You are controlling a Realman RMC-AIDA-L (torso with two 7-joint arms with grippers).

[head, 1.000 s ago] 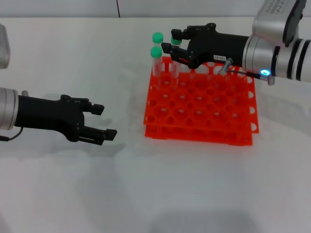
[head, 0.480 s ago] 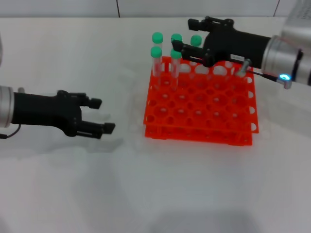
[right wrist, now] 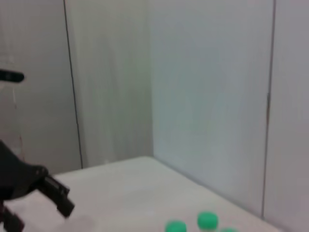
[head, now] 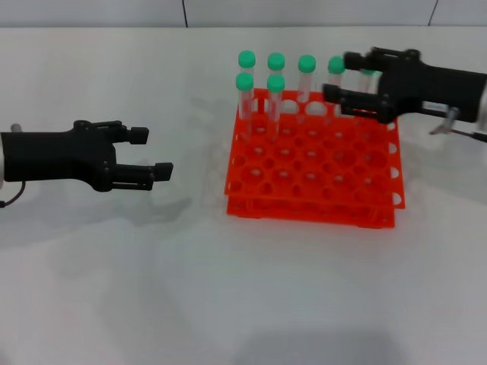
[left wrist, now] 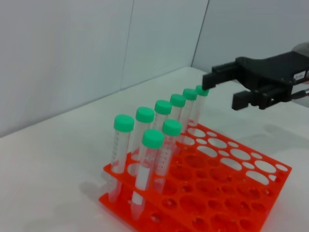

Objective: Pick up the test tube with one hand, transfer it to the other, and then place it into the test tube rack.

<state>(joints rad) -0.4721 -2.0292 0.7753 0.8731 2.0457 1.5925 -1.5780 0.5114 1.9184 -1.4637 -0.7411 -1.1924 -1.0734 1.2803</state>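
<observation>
Head view shows the right gripper (head: 342, 78) spread and empty over the test tube rack (head: 312, 163), beside a test tube (head: 335, 80). Left gripper (head: 151, 154) hovers spread, holding nothing.

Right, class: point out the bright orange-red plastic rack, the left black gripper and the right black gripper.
Bright orange-red plastic rack (head: 313, 163): head view, top grid between holes.
Left black gripper (head: 150, 154): head view, midway between its open fingertips.
Right black gripper (head: 342, 76): head view, midway between its open fingertips.

Lab bench: test tube rack (head: 313, 163), white walls (left wrist: 72, 53)
</observation>
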